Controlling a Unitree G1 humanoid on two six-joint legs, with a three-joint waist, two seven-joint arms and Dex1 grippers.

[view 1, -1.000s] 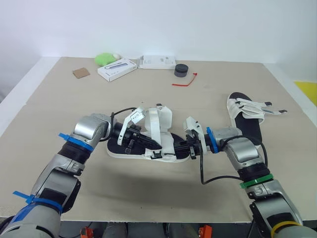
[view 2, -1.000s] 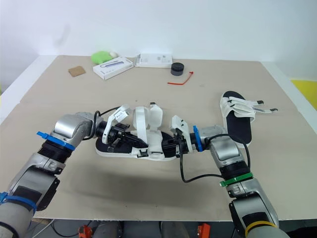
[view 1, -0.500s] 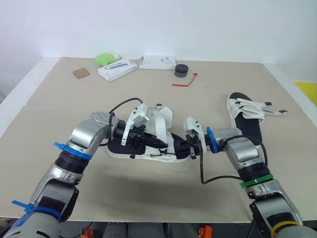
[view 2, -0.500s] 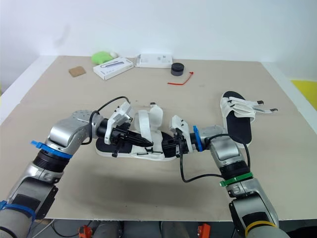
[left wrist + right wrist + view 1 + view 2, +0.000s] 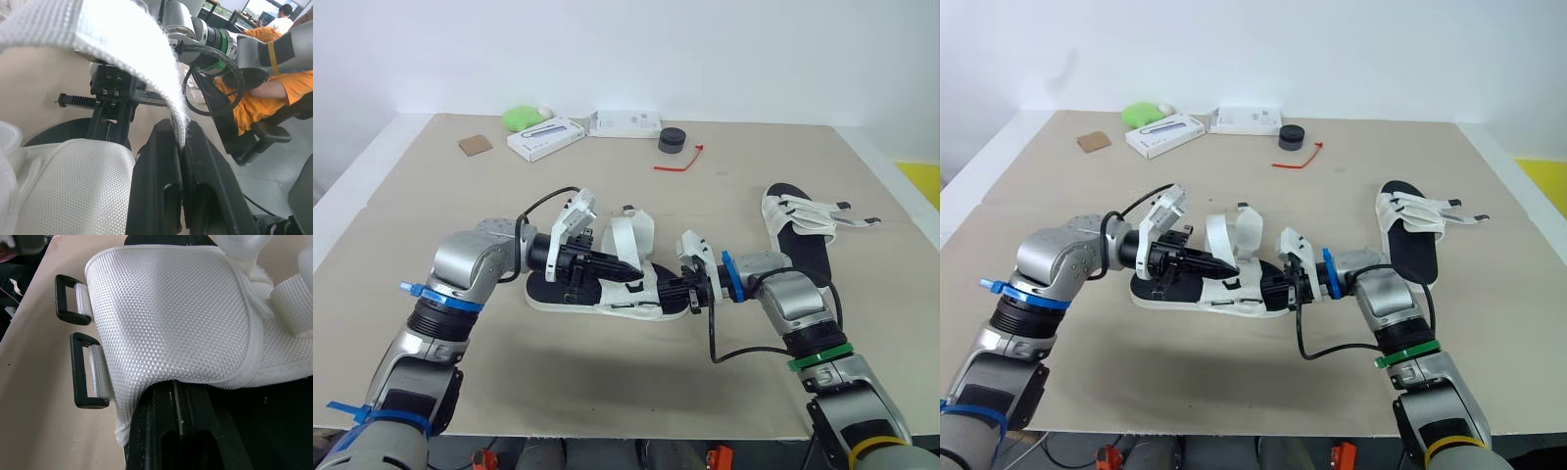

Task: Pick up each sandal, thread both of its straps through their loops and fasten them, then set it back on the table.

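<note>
The near sandal (image 5: 570, 294), black-soled with white straps, lies at the middle of the counter (image 5: 431, 206), a little toward 6 o'clock. Its length runs from 9 to 3 o'clock. I cannot tell whether the sole rests fully on the counter.

The left arm (image 5: 470, 274) reaches in from 9 o'clock. The left jaws are pressed together on a white strap (image 5: 631, 235) that stands up from the middle of the sandal. In the left wrist view the strap's edge runs down between the two black fingers (image 5: 156, 186), with no gap showing.

The right arm (image 5: 783, 294) comes in from 3 o'clock. The right jaws are clamped on the rim of the sandal's white mesh flap (image 5: 171, 313) at the sandal's 3 o'clock end. Two black loops (image 5: 76, 372) hang from that flap's edge, side by side, each on a short white tab, and neither has a strap through it.

The second sandal (image 5: 800, 240) lies well apart at 3 o'clock on the counter, its straps loose and splayed toward the edge.

Along the 12 o'clock edge sit a brown square (image 5: 474, 145), a green object (image 5: 519, 117), a white box (image 5: 545, 137), a second white box (image 5: 625, 121), a black round piece (image 5: 672, 139) and a red tie (image 5: 680, 162).
</note>
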